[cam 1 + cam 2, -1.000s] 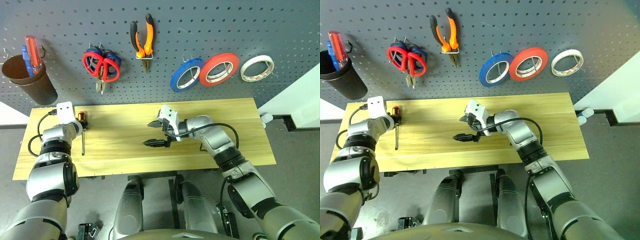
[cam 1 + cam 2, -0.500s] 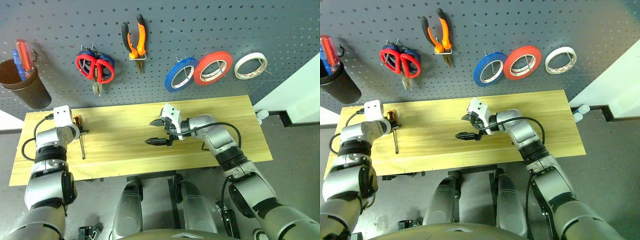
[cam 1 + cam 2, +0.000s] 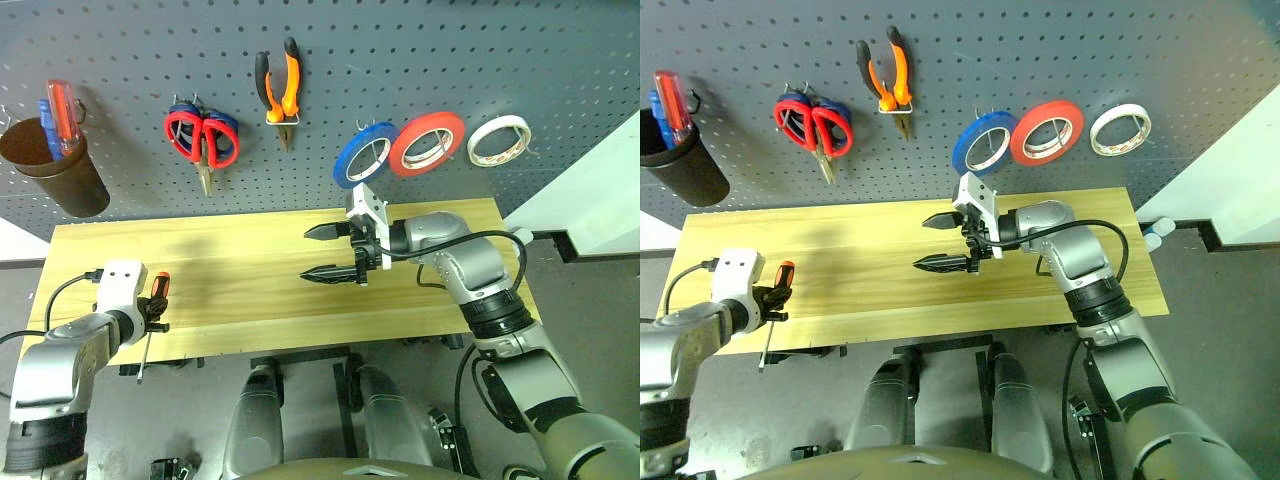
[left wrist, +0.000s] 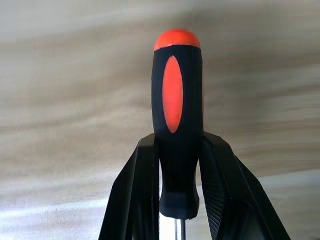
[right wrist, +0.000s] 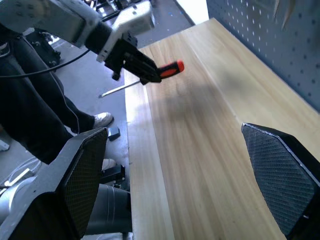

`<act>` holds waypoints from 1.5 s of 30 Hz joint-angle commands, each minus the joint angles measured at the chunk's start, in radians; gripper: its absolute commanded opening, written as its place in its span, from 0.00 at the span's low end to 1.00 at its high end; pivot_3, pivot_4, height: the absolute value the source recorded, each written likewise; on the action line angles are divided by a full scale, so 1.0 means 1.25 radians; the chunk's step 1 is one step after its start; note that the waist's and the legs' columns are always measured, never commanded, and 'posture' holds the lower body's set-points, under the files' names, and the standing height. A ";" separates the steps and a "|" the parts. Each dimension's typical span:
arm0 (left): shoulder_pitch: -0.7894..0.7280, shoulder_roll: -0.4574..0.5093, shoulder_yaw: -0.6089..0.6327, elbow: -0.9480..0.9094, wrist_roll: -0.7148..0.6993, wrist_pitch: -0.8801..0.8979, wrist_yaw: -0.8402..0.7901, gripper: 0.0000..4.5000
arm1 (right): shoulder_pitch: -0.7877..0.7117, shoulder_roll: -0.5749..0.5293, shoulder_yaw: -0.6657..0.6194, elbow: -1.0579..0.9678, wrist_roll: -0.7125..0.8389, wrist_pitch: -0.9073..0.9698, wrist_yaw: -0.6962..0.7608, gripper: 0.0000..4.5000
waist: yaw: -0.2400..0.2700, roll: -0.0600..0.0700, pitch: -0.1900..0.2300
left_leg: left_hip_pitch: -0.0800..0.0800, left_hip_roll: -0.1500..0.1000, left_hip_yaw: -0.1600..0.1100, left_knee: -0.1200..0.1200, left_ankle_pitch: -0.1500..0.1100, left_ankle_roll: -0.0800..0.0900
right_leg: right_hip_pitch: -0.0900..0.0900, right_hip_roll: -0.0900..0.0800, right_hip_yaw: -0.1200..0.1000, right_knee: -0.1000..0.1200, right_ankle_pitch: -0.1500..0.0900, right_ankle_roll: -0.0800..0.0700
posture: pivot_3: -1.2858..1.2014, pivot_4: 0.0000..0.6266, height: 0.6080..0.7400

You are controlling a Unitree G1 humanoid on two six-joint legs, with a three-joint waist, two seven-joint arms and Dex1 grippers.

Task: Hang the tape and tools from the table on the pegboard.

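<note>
**Screwdriver held over the near left table edge**

Left gripper (image 3: 152, 312) clenched on the orange-and-black screwdriver (image 3: 153, 303), shaft sticking out past the near edge of the table (image 3: 240, 285). Right gripper (image 3: 330, 252) spread wide, grasping nothing, above the table's middle. Red scissors (image 3: 198, 140), pliers (image 3: 280, 88) and white tape (image 3: 498, 139) hanging on the pegboard (image 3: 400, 50).

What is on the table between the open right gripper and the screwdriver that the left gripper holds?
Nothing. Between the right gripper and the screwdriver in the left gripper, the table is bare wood, as the left eye view shows.
</note>
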 commanded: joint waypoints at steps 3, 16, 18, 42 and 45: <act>0.047 -0.019 0.040 -0.164 -0.004 -0.141 -0.023 0.17 | 0.005 -0.038 -0.050 -0.072 0.044 -0.036 0.026 1.00 | 0.003 -0.003 -0.023 | 0.000 0.000 0.000 0.000 0.000 0.000 | 0.001 0.000 0.000 -0.001 0.001 0.000 | 0.62 0.17 1.00; -0.116 -0.031 0.112 -0.280 -0.007 -0.335 0.022 0.17 | -0.082 -0.077 -0.126 -0.073 0.144 0.015 0.043 1.00 | 0.017 0.000 -0.076 | 0.015 0.001 0.000 0.000 0.000 -0.001 | 0.017 0.002 -0.001 -0.005 0.003 0.000 | 0.63 0.09 1.00; -0.182 -0.021 0.123 -0.240 -0.010 -0.381 0.021 0.17 | -0.093 -0.076 -0.132 -0.075 0.156 0.018 0.040 1.00 | 0.018 0.001 -0.085 | 0.015 0.002 -0.001 -0.002 -0.001 -0.002 | 0.021 0.004 -0.002 -0.016 0.011 0.001 | 0.63 0.08 1.00; -0.529 0.096 0.083 0.471 0.071 -0.875 -0.092 0.17 | -0.073 -0.094 -0.120 -0.118 0.145 0.013 -0.012 1.00 | 0.038 0.005 -0.107 | 0.019 0.002 0.001 -0.001 0.000 0.000 | 0.025 0.004 -0.001 -0.014 0.011 0.001 | 0.60 0.12 1.00; -0.507 0.101 0.088 0.515 0.075 -0.924 -0.097 0.17 | -0.066 -0.101 -0.129 -0.133 0.162 0.025 -0.011 1.00 | 0.040 0.005 -0.107 | 0.019 0.002 0.001 0.000 0.000 0.000 | 0.025 0.004 -0.001 -0.014 0.011 0.001 | 0.59 0.12 1.00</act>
